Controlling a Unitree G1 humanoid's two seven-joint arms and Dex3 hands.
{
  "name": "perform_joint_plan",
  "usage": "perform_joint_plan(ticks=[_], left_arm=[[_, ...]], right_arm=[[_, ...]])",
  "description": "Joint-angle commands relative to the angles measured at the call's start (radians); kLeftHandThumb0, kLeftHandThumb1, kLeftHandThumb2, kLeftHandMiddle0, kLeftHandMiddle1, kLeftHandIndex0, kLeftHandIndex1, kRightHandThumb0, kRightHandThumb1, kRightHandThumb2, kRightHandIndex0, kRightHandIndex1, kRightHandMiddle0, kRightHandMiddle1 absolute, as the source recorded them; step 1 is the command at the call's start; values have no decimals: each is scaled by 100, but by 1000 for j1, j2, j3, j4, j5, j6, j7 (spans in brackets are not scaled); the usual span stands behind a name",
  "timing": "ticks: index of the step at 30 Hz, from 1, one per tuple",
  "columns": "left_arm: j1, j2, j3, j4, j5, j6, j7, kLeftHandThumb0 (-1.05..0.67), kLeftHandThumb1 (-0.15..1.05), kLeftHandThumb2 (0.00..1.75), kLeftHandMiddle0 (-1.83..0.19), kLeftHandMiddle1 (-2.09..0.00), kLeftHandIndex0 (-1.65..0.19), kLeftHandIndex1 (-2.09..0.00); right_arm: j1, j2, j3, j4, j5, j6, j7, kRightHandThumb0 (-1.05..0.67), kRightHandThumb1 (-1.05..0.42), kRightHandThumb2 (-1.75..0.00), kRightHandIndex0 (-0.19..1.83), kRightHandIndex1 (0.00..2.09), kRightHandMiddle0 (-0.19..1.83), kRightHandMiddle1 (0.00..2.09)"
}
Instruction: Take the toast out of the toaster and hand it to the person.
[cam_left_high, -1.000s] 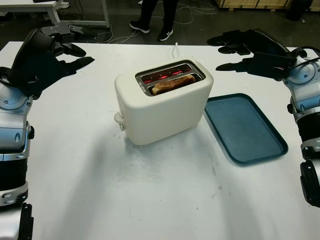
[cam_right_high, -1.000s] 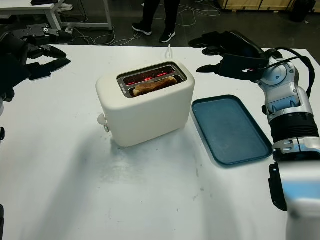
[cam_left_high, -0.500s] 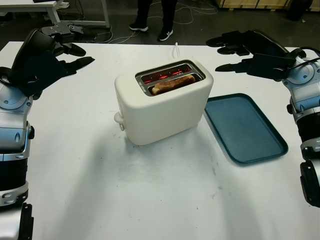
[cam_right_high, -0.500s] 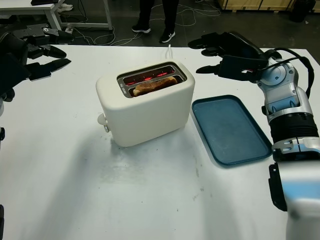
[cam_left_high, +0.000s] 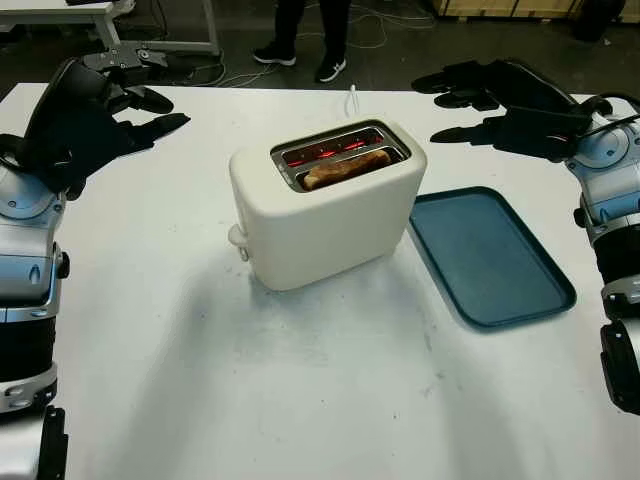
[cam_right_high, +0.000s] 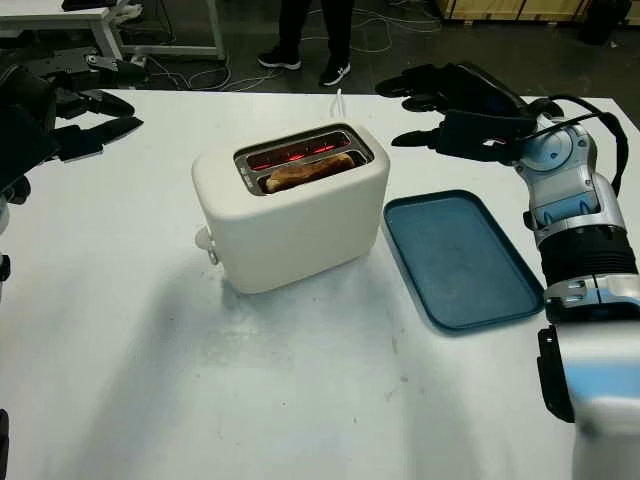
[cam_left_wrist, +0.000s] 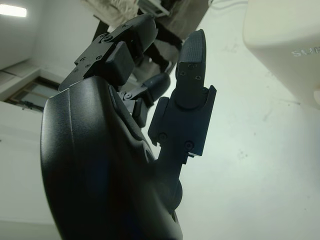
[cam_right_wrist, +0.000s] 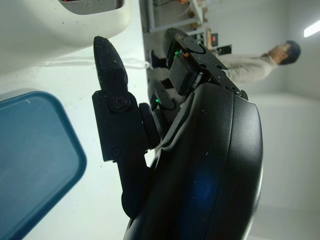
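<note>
From my station: white table (cam_left_high: 300, 400) bare in the near part, w/ faint scuffs. Mid-table stood the cream two-slot toaster (cam_left_high: 325, 205), lever knob on its near-left end, cord running off behind it. Toast (cam_left_high: 347, 167) sat in the nearer slot, top edge poking just above the rim; the far slot glowed red inside. Just beside the toaster, on my right side, lay a dark blue tray (cam_left_high: 488, 255), flat on the table, nothing on it, not touching the toaster.

Left hand (cam_left_high: 95, 115) was up over the table's far-left area, well apart from the toaster, released, holding nothing. Right hand (cam_left_high: 500, 100) was raised over the far-right area, above & beyond the tray's far end, also released, grasping nothing, near the toaster's right end but clear of it.

Farthest: past the table edge, a person's legs and dark shoes (cam_left_high: 300, 50) on the dark floor, cables around them, a desk frame at far left.
</note>
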Motion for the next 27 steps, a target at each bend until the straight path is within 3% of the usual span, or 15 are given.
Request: perform_joint_plan(ticks=[1,27], left_arm=[[4,10,-3,-4,14,-13,6,-40,92,15,-35,-98,-50,-48],[8,-6,2,-14,9,8,12,-38,92,14,-33,-95,-50,-48]], right_arm=[[0,-4,-4,-5,6,-12,-2,-42,-92,0,59,1,55,0],[-4,-3,-3,2,8,-1,4,-45,-91,0,58,0,55,0]])
